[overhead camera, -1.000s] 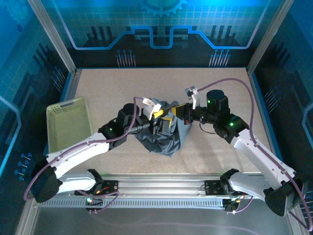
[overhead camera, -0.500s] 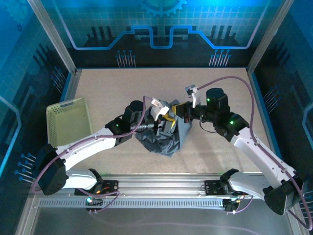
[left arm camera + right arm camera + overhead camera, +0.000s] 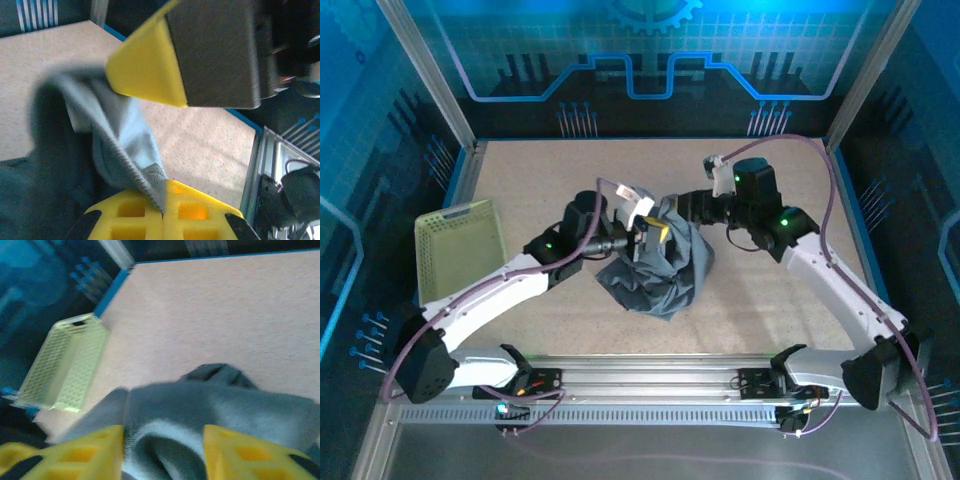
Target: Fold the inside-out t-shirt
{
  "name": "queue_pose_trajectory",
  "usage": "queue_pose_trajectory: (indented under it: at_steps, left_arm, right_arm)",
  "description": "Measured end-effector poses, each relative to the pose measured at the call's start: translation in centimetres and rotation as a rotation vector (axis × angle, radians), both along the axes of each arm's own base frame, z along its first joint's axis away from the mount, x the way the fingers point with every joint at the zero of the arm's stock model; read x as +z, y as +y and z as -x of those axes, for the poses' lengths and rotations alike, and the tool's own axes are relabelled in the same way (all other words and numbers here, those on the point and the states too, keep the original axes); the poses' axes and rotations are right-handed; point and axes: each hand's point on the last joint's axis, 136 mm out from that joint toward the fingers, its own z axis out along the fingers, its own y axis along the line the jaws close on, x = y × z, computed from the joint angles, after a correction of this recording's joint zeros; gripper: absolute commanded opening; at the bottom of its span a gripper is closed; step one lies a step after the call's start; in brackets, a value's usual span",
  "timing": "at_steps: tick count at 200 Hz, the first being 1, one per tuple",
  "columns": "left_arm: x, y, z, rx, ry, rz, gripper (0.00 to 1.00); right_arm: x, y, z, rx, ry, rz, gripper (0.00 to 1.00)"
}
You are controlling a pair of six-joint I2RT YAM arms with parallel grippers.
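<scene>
The inside-out t-shirt (image 3: 660,270) is a dark slate-grey bundle at the table's middle, partly lifted off the surface. My left gripper (image 3: 648,232) comes in from the left and is shut on a stitched edge of the shirt (image 3: 125,145), which runs into its closed yellow fingertips (image 3: 192,200). My right gripper (image 3: 682,207) is at the shirt's far right top. Its yellow fingers (image 3: 85,455) stand apart, with a fold of the grey fabric (image 3: 210,405) lying loose in the gap. One of the right gripper's yellow pads (image 3: 145,65) hangs just above the left gripper's held edge.
A pale yellow-green mesh basket (image 3: 460,250) lies at the table's left edge, also seen as the basket (image 3: 65,367) in the right wrist view. Bare tan tabletop (image 3: 760,290) surrounds the shirt. Blue walls enclose the table, and a metal rail (image 3: 650,385) runs along the near edge.
The left gripper has closed on the shirt's edge. The right gripper has opened, releasing its hold, and shifted back and away. The shirt bundle has spread slightly to the right.
</scene>
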Motion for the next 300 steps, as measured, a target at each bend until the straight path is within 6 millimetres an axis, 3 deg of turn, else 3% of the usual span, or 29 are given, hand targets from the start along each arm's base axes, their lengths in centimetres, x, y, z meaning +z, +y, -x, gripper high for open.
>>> queue_pose_trajectory:
  at_steps: [17, 31, 51, 68, 81, 99, 133, 145, 160, 168, 185, 213, 228, 246, 259, 269, 284, 300]
  left_arm:
    - [1.9, 2.8, -1.6, 0.093, 0.030, 0.074, 0.00]
    - [3.3, 4.9, -2.7, 0.164, 0.036, 0.123, 0.00]
    - [4.4, 6.1, -3.1, 0.199, 0.042, 0.164, 0.00]
    - [4.5, 6.0, -2.9, 0.189, 0.059, 0.178, 0.00]
    - [4.5, 5.9, -2.8, 0.183, 0.067, 0.183, 0.00]
    - [4.6, 5.9, -2.7, 0.179, 0.076, 0.189, 0.00]
    - [4.7, 5.9, -2.6, 0.180, 0.083, 0.197, 0.00]
    - [4.8, 6.0, -2.5, 0.181, 0.084, 0.198, 0.00]
    - [4.9, 6.1, -2.4, 0.182, 0.082, 0.199, 0.00]
    - [5.0, 6.3, -2.3, 0.186, 0.082, 0.199, 0.00]
    - [5.2, 7.2, -2.3, 0.211, 0.079, 0.195, 0.00]
    - [6.3, 10.5, -3.0, 0.307, 0.064, 0.193, 0.00]
    - [7.8, 12.3, -3.1, 0.346, 0.045, 0.217, 0.00]
    - [10.4, 12.6, -1.7, 0.305, 0.013, 0.284, 0.00]
    - [12.3, 12.3, -0.2, 0.253, -0.015, 0.335, 0.00]
    - [13.5, 12.2, 0.6, 0.229, -0.042, 0.365, 0.00]
    - [13.9, 12.3, 0.9, 0.226, -0.052, 0.376, 0.00]
    - [12.0, 12.5, -0.7, 0.284, -0.001, 0.346, 0.00]
  right_arm:
    - [-1.0, -1.3, -0.6, -0.060, 0.005, 0.060, 0.66]
    - [-2.0, -1.9, 0.2, -0.066, -0.007, 0.093, 0.70]
    - [-4.1, -1.8, 3.5, -0.021, -0.028, 0.130, 0.72]
    - [-5.6, -0.1, 7.1, 0.076, -0.050, 0.145, 0.72]
    - [-7.0, 1.1, 8.6, 0.127, -0.047, 0.159, 0.71]
    - [-9.6, 1.7, 8.6, 0.130, -0.013, 0.203, 0.70]
    - [-14.7, 2.4, 6.5, 0.095, 0.064, 0.309, 0.69]
    - [-16.4, 2.7, 6.0, 0.098, 0.095, 0.345, 0.61]
    - [-17.7, 3.0, 5.4, 0.095, 0.116, 0.385, 0.28]
    - [-17.8, 3.2, 4.9, 0.091, 0.111, 0.403, 0.15]
    - [-16.6, 3.1, 4.0, 0.077, 0.066, 0.418, 0.00]
    - [-11.8, 1.2, 4.0, 0.065, -0.032, 0.391, 0.00]
    - [-7.0, -0.8, 3.9, 0.030, -0.104, 0.343, 0.00]
    - [0.0, -2.6, 4.2, 0.005, -0.210, 0.238, 0.00]
    - [4.5, -2.8, 5.6, 0.032, -0.288, 0.165, 0.00]
    - [6.8, -2.3, 6.8, 0.083, -0.329, 0.114, 0.00]
    - [8.2, -1.3, 8.3, 0.167, -0.350, 0.053, 0.00]
    - [6.8, 0.1, 8.1, 0.235, -0.301, 0.035, 0.00]
